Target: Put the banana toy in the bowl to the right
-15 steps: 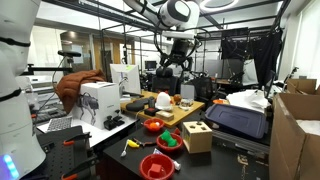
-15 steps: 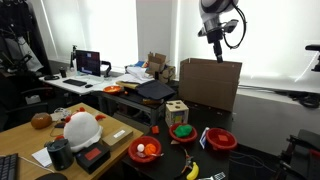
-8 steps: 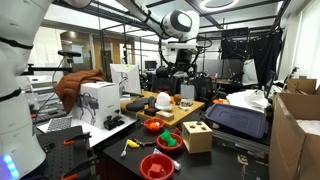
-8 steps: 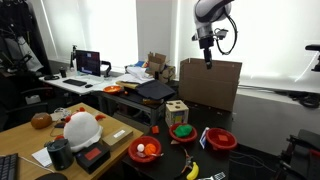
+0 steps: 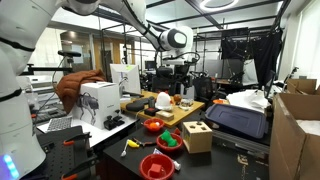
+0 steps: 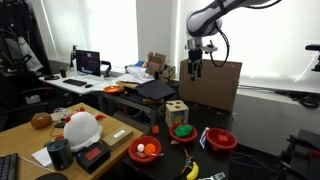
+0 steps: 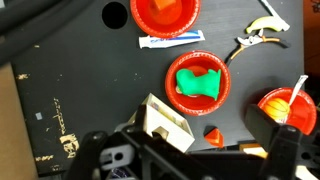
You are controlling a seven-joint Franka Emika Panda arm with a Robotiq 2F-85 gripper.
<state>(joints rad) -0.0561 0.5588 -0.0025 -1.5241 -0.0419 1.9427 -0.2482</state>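
The banana toy is a small curved yellow piece lying on the black table near its front edge; it also shows in an exterior view and at the top right of the wrist view. Three red bowls stand on the table: one holding an orange piece, one holding a green thing, and one apart from them. My gripper hangs high above the table, open and empty, far from the banana toy.
A wooden cube box stands behind the bowls. Pliers lie beside the banana toy. A white tube and a small orange piece lie between the bowls. A cardboard box stands behind the table.
The arm has swung and come down; the gripper is lower than a second ago. Nothing on the table has moved.
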